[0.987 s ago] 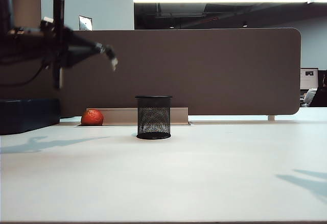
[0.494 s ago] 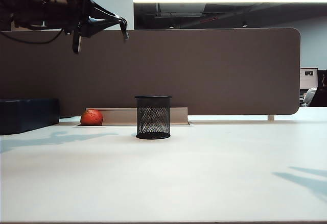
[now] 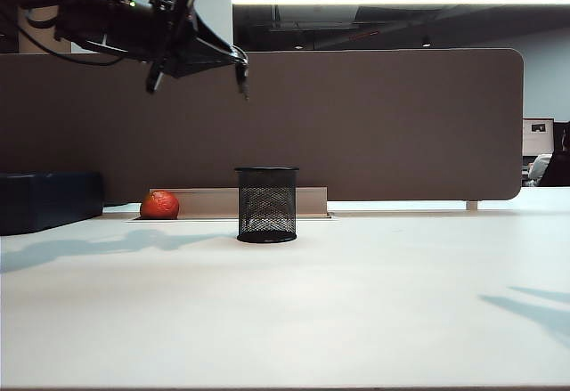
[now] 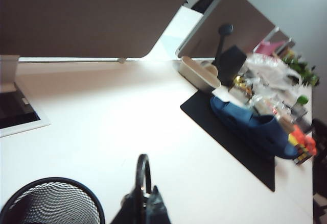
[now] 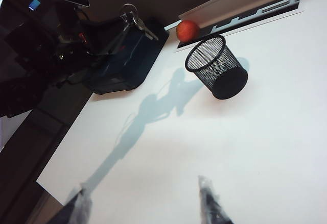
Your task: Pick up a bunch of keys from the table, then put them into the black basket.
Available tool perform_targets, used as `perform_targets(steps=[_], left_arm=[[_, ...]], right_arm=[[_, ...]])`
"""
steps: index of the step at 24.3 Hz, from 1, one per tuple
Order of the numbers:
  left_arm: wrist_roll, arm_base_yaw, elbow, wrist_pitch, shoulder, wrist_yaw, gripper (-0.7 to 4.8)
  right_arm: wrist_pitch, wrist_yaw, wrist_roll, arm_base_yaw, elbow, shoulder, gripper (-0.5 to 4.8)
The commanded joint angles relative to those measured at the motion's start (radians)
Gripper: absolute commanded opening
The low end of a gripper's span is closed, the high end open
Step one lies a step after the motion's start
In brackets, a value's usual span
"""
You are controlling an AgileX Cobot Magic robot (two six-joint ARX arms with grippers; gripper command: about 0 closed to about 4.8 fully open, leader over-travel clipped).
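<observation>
The pickup was done: the left gripper [image 3: 239,63], fingers clamped on the bunch of keys [image 3: 240,77], hung at eleven o'clock above the black basket [image 3: 267,206]; the drop remained, while the right gripper [image 5: 145,203] idled, fingers apart, over the surface [image 3: 356,302].

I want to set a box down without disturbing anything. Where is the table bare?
The table is bare in front of and right of the black basket. It is crowded left of it: red-orange ball, dark blue box, the left gripper above.
</observation>
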Motion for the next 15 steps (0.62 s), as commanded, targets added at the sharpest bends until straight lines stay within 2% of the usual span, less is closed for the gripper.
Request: perform_targets(steps=[1, 10, 15], left_arm=[[0.069, -0.026, 0.006, -0.013, 0.015, -0.041, -0.06], [0.097, -0.052, 0.013, -0.027, 0.084, -0.114, -0.06], [0.110, -0.052, 0.013, -0.027, 0.127, -0.123, -0.06]], right_arm=[[0.020, 0.010, -0.008, 0.001, 0.005, 0.001, 2.73], [0.021, 0.013, -0.056, 0.001, 0.005, 0.002, 2.74], [0.021, 0.013, -0.056, 0.001, 0.005, 0.013, 2.74]])
